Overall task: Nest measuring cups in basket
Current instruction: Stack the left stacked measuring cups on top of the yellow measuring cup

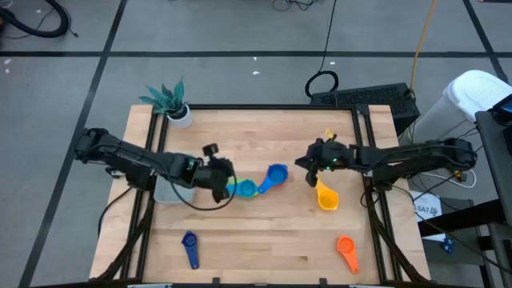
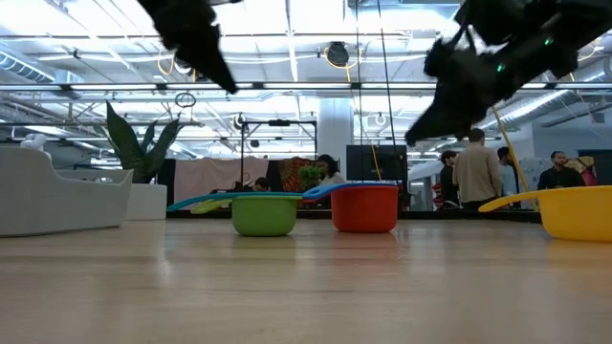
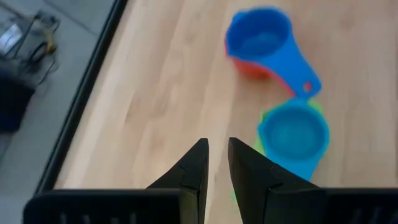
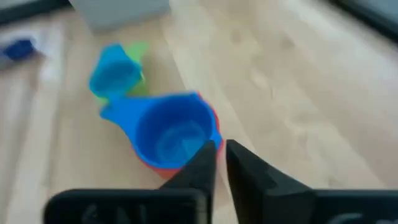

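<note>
One camera looks straight down at the whole table (image 1: 264, 240). Another sits low on it. Both wrist cameras look closely at the blue cup (image 3: 261, 38).
</note>
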